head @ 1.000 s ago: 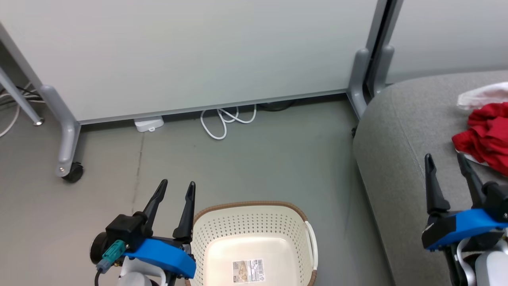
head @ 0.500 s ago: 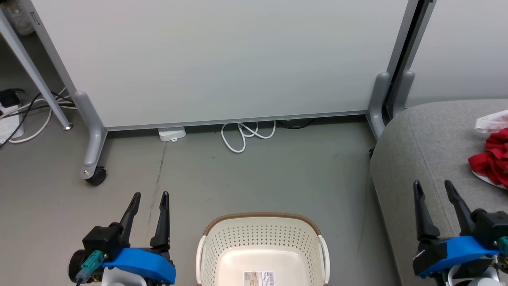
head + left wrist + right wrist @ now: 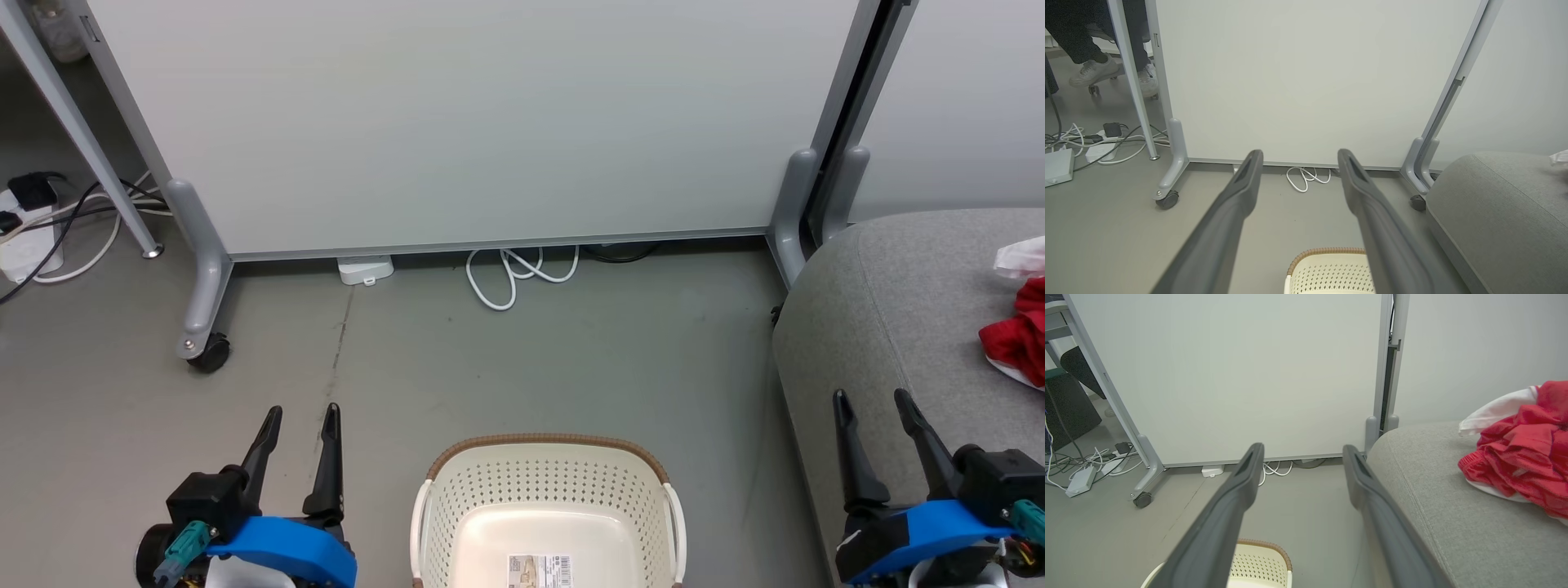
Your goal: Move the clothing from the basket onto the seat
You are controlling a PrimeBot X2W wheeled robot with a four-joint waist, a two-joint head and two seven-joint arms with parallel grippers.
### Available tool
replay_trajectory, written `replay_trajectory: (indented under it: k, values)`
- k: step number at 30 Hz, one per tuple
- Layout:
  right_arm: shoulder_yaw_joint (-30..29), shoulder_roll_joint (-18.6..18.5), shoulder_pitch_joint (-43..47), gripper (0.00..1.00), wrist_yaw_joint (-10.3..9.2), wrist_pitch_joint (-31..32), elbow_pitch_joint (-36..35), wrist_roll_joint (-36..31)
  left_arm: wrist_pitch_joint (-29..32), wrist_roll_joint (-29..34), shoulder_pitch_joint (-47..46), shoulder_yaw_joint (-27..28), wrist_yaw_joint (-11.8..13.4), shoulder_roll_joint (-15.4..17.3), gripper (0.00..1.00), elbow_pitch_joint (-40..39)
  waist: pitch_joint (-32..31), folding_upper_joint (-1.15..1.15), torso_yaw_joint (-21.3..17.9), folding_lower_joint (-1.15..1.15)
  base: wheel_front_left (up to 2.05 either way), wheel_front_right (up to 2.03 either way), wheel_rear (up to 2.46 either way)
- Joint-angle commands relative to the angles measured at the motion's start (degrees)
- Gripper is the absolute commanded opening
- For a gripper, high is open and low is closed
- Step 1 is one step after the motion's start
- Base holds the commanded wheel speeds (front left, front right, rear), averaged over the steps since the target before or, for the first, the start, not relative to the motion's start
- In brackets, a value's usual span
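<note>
The cream basket [image 3: 549, 490] stands on the floor at the bottom middle of the head view, with only a paper label on its bottom; its rim also shows as basket [image 3: 1327, 265] and basket [image 3: 1257, 555]. Red clothing [image 3: 1016, 343] with white trim lies crumpled on the grey seat [image 3: 890, 327] at the right edge, seen larger as clothing [image 3: 1523, 457] on the seat [image 3: 1453, 514]. My left gripper [image 3: 300, 415] hangs open left of the basket. Over the seat's front edge my right gripper [image 3: 870, 402] is open, holding nothing.
A white partition panel [image 3: 457, 122] on grey caster feet [image 3: 202, 347] stands behind the basket. A coiled white cable [image 3: 510, 273] and a white box lie at its base. More cables and a power strip [image 3: 24, 237] sit far left. A person's feet [image 3: 1094, 71] show beyond the panel.
The head camera has swung left and tilted, so the basket now sits centred and the seat and clothing slid toward the right edge. Both grippers sit lower in the picture, still open.
</note>
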Motion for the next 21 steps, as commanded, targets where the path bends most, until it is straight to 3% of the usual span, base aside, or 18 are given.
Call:
replay_trajectory:
  k: [1, 13, 14, 21]
  values:
    - [0.10, 0.10, 0.63, 1.00, 0.01, -0.07, 0.11, 0.26, -0.16, 0.38, 0.18, 0.17, -0.12, -0.04, 1.00, 0.02, 0.04, 0.00, 0.02, 0.00, 0.00, 0.00, 0.00]
    - [0.93, 0.10, 0.24, 1.00, 0.01, -0.05, 0.70, 0.74, -0.16, 0.62, -0.04, 0.05, -0.12, -0.36, 1.00, 0.32, 0.15, 0.00, 0.11, 0.00, 0.00, 0.00, 0.00]
    - [0.93, 0.01, 0.09, 0.00, 0.00, 0.00, 0.68, 0.52, 0.02, 0.37, 0.05, 0.07, 0.00, -0.41, 0.00, 0.39, 0.14, 0.00, 0.11, 0.00, 0.00, 0.00, 0.00]
    - [0.90, 0.48, 1.15, 0.00, 0.00, 0.07, 4.58, 0.66, 0.44, 0.11, 3.60, 0.04, 0.01, -1.12, 0.00, 3.65, 0.15, 0.00, 0.09, 0.00, 0.00, 0.00, 0.00]
